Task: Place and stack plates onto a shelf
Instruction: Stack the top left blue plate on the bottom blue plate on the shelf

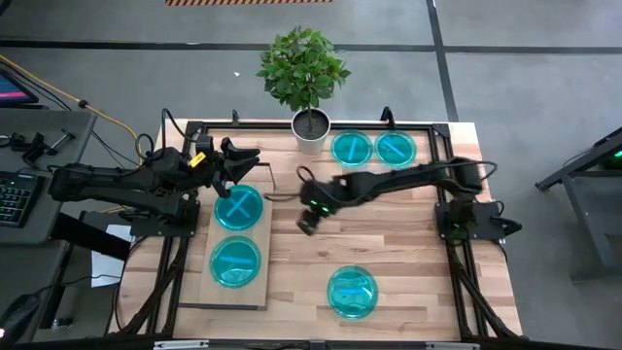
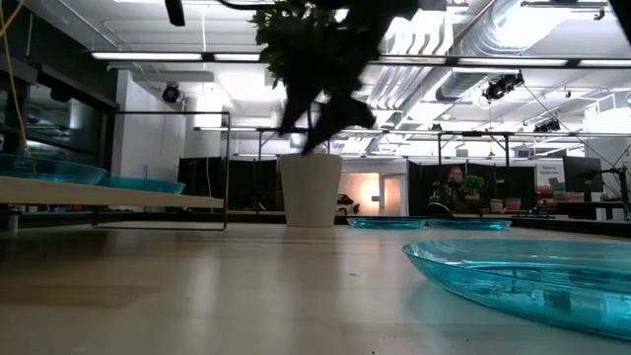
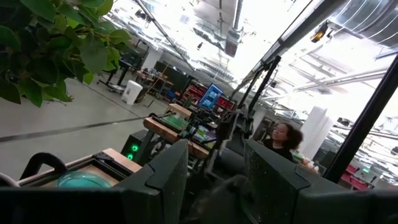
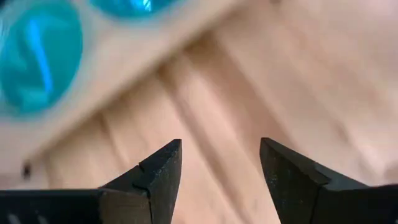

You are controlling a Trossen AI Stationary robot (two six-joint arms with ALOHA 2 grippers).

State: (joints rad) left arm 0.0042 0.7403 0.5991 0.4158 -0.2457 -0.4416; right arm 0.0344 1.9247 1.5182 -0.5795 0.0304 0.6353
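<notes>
The pale wooden shelf (image 1: 260, 255) lies on the table's left part and carries cyan plates in two spots, one far (image 1: 238, 207) and one near (image 1: 235, 261). Two more plates (image 1: 352, 148) (image 1: 396, 148) rest flat by the far edge, and one (image 1: 352, 292) near the front, large in the low view (image 2: 532, 281). My right gripper (image 1: 309, 219) (image 4: 221, 168) is open and empty over bare table just right of the shelf (image 4: 124, 56). My left gripper (image 1: 241, 156) (image 3: 214, 186) is open and empty, raised beyond the shelf's far end.
A white pot (image 1: 311, 131) (image 2: 311, 189) with a leafy plant stands at the far edge, between the shelf and the two far plates. A black frame (image 1: 442, 131) borders the table. Bare wood (image 1: 389, 243) lies between the shelf and the right arm's base.
</notes>
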